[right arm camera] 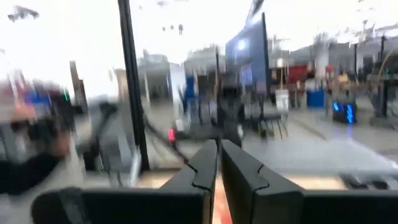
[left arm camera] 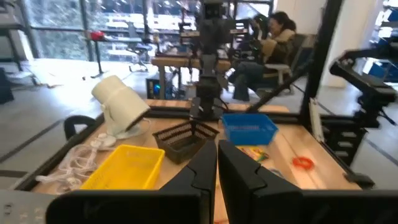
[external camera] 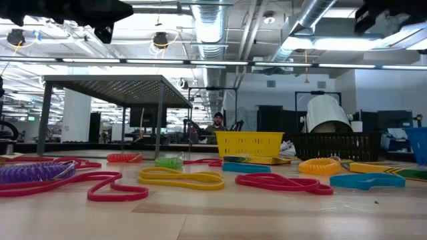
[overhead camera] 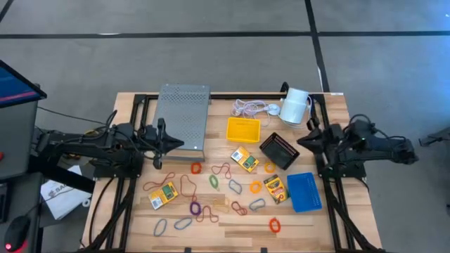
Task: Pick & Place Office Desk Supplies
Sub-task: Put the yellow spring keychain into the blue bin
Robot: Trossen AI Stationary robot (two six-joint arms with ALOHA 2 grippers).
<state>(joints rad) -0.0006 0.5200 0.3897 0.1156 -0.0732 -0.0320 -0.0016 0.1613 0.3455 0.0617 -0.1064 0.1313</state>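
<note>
Many thin coloured rubber bands (overhead camera: 211,193) lie flat across the near half of the table; the low view shows them close up (external camera: 181,178). Three crayon boxes lie flat (overhead camera: 245,159), (overhead camera: 275,187), (overhead camera: 163,195). The yellow tray (overhead camera: 242,128), black mesh tray (overhead camera: 279,150) and blue tray (overhead camera: 304,191) stand on the table's right half. My left gripper (overhead camera: 169,140) hovers at the table's left, shut and empty, pointing right (left arm camera: 217,168). My right gripper (overhead camera: 306,138) hovers beside the mesh tray, shut and empty (right arm camera: 219,165).
A grey perforated metal stand (overhead camera: 183,119) sits at the far left, next to my left gripper. A coiled white cord (overhead camera: 247,107) and a white cylinder (overhead camera: 295,105) lie near the far edge. A person sits in the room beyond the table (left arm camera: 273,43).
</note>
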